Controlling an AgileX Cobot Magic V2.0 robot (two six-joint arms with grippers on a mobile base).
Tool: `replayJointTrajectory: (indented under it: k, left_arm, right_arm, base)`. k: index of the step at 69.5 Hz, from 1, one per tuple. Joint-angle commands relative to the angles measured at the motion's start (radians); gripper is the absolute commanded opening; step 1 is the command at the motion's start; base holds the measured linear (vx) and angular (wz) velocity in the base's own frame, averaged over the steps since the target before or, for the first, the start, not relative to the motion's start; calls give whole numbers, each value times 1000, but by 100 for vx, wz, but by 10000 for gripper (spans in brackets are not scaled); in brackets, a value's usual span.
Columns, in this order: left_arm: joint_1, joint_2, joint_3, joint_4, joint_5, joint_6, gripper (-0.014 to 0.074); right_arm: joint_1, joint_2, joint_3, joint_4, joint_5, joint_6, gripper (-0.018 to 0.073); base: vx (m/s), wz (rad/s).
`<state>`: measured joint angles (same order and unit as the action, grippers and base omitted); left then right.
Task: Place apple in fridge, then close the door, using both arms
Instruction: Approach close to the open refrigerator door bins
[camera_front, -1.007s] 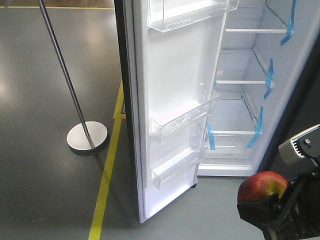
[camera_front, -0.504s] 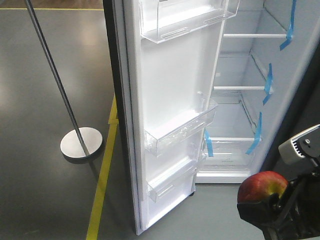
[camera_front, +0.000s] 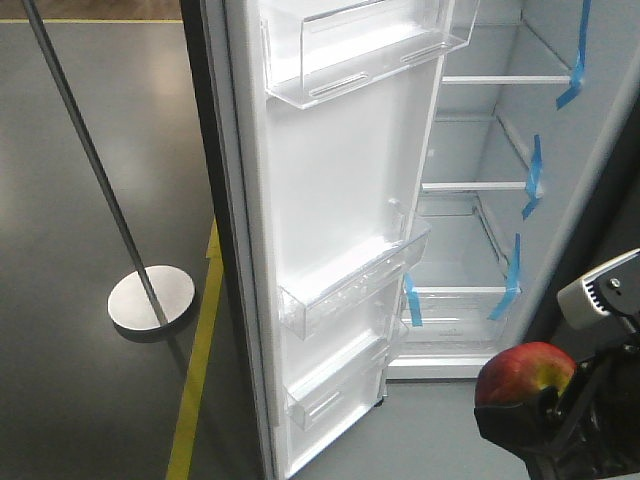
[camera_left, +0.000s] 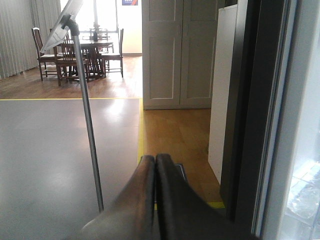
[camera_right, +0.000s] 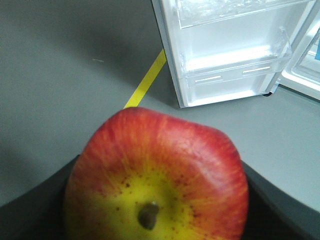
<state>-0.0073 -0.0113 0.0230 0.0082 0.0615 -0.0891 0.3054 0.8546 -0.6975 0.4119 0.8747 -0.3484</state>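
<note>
Rolling closer to the fridge (camera_front: 470, 230), I am seeing it and the open door (camera_front: 330, 190) growing larger in the front view than a moment ago, while the pole (camera_front: 90, 170) is sliding away to the left. The apple (camera_front: 525, 370) is not changing its place in that view: it is staying in my right claw (camera_front: 535, 412), low at the right, in front of the fridge and well apart from the shelves. In the right wrist view the apple is filling the lower middle of the frame, its stem dimple facing the camera and dark fingers hugging it on both sides, so the grip is looking firm. My left claw (camera_left: 156, 200) is holding nothing; its fingers are pressing together, and it is pointing past the outer edge of the door toward the pole.

I am judging that only the base is moving, not the arms, so the task is still in the approach step. The door is standing wide, and the lower shelf (camera_front: 455, 292) is seeming the nearest place for the apple. The left arm is waiting on the door side for the closing later.
</note>
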Motion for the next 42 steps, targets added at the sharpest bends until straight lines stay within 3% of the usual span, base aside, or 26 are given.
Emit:
replayJointTrajectory:
  k: [1,42]
  left_arm:
    - [-6,-14,14,-8,-74,-6,-6]
    - [-6,-14,14,-8,-74,-6,-6]
  right_arm:
    - [0,-10,-26,23,-47,-10,391]
    - [0,-10,-26,23,-47,-10,391]
  base:
    - [8,-4]
    - [8,-2]
